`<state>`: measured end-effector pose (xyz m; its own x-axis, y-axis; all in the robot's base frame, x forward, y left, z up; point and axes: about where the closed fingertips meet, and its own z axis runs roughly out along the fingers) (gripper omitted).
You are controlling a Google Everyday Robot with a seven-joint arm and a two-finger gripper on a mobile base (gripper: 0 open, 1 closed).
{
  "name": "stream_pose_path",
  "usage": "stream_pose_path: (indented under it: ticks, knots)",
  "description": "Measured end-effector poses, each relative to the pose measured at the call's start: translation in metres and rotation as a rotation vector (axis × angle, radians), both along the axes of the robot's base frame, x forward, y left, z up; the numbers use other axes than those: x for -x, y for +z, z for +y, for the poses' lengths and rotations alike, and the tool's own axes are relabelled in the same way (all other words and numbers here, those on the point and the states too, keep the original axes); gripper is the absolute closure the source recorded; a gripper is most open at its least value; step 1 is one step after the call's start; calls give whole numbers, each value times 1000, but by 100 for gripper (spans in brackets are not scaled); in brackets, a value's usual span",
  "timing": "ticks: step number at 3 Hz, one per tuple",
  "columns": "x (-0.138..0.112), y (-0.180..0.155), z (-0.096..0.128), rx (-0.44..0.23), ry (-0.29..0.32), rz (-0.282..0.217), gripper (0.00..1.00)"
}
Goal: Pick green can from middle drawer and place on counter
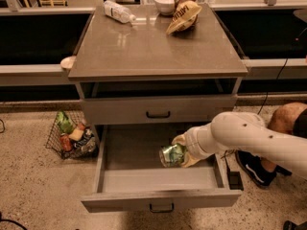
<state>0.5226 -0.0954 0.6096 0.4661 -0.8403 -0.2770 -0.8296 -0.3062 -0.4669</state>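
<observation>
**Item: green can** (171,155). It is on its side over the middle drawer (136,150), above the right half of the tray. Its long axis is running roughly across the drawer's width, with the free end pointing toward the drawer's left wall. It is being lifted clear of the tray floor.

**Item: gripper** (181,150). It is reaching into the drawer from the drawer's right side. The pale fingers (179,139) are clamping the can's right end, one behind it and one in front, so the can is sticking out leftward from between them. I judge the hold secure.

**Item: worktop** (153,49). It is sitting above the drawer, over a shut upper drawer (158,110). By my reckoning the sideways can is needing to rise straight out of the open tray, then travel back over the drawer's rear.

**Sundries.** A plastic bottle (118,12), bowl (164,3) and snack bag (184,14) are occupying the worktop edge farthest from the drawer. A wire basket (72,134) is standing on the floor just left of the drawer.
</observation>
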Motion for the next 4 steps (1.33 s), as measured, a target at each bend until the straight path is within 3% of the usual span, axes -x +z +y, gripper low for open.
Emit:
stream_pose_path:
  ticks: [1, 2, 3, 4]
  knots:
    - [-1, 38, -2, 40, 5, -67, 100]
    - [-1, 38, -2, 40, 5, -67, 100]
    - [-6, 77, -11, 40, 23, -151, 100]
    - [-14, 153, -23, 91, 36, -315, 100]
